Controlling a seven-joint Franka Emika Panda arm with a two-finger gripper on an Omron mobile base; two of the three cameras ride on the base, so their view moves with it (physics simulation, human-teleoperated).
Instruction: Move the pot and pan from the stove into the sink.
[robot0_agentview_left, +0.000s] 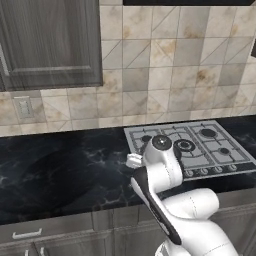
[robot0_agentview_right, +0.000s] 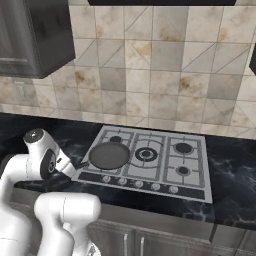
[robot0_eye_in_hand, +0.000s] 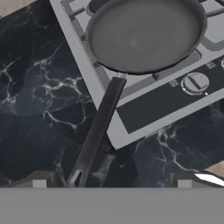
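Note:
The pan (robot0_agentview_right: 109, 155) is a flat dark frying pan on the front left burner of the stove (robot0_agentview_right: 165, 172). Its long thin handle (robot0_agentview_right: 82, 164) points off the stove's left edge over the black counter. In the hand view the pan (robot0_eye_in_hand: 144, 35) lies ahead at the top and its handle (robot0_eye_in_hand: 98, 131) runs down toward me. My gripper (robot0_eye_in_hand: 111, 183) is open above the handle's end, which lies between the fingertips, nearer the left one, with no contact visible. In the left base view my arm covers the stove's (robot0_agentview_left: 215, 145) left side. The pot and the sink are out of view.
Black marble counter (robot0_agentview_left: 60, 170) stretches left of the stove. A dark wall cabinet (robot0_agentview_left: 50, 40) hangs above it, with a wall outlet (robot0_agentview_left: 23, 106) underneath. A row of knobs (robot0_agentview_right: 139, 184) lines the stove's front. The other burners (robot0_agentview_right: 183, 148) are bare.

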